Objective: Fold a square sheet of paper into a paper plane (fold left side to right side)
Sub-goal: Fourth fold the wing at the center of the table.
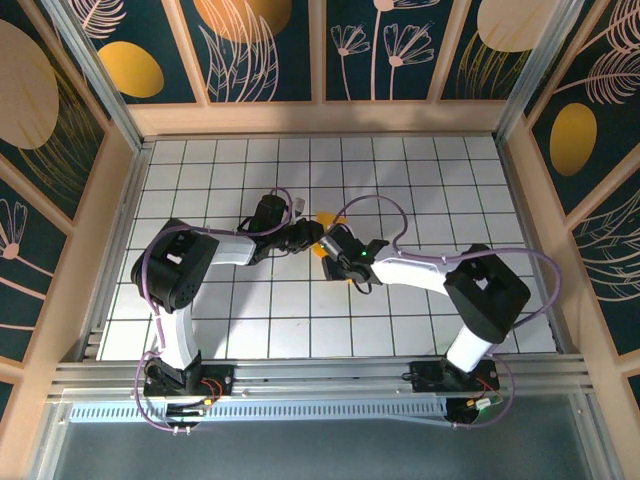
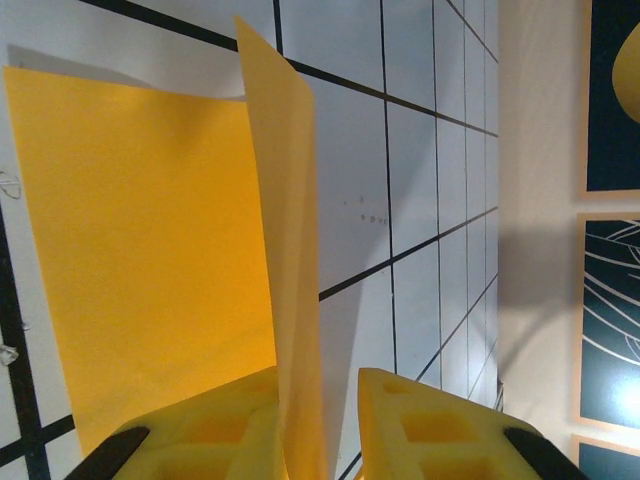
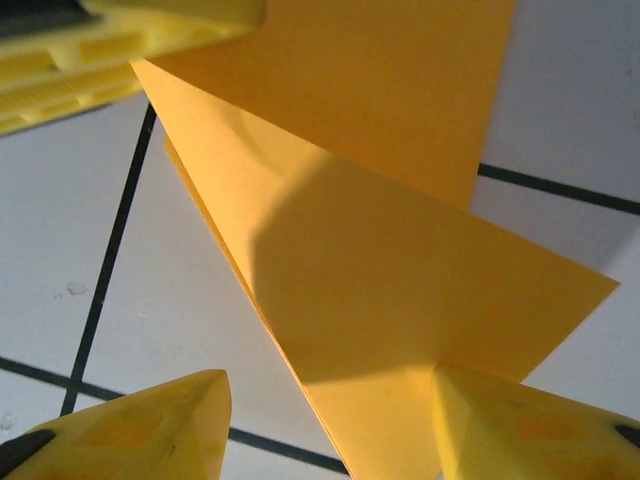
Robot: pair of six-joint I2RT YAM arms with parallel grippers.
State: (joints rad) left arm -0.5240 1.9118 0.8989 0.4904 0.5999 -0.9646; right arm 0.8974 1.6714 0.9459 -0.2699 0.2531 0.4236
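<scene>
1. At the centre of the tiled table (image 1: 420, 170), the orange-yellow sheet of paper (image 2: 140, 250) lies partly flat, with one flap standing upright off the tiles.
2. That flap runs up between the fingers of the left gripper (image 2: 315, 378). It sits against one finger with a sliver of gap at the other, so whether it is truly pinched cannot be told.
3. The right gripper (image 3: 328, 375) hovers low with its jaws apart. A creased corner of the sheet lies between them, and nothing is clamped.
4. The step in hand appears to be carrying the left side over onto the right.
5. To do it well, the flap should travel in a gentle arc, with no tug on the flat half.
6. Edges and corners should meet before any pressing, or the crease will likely set skewed.
7. The right gripper could steady the flat half, then press the fold from its middle outward.
</scene>
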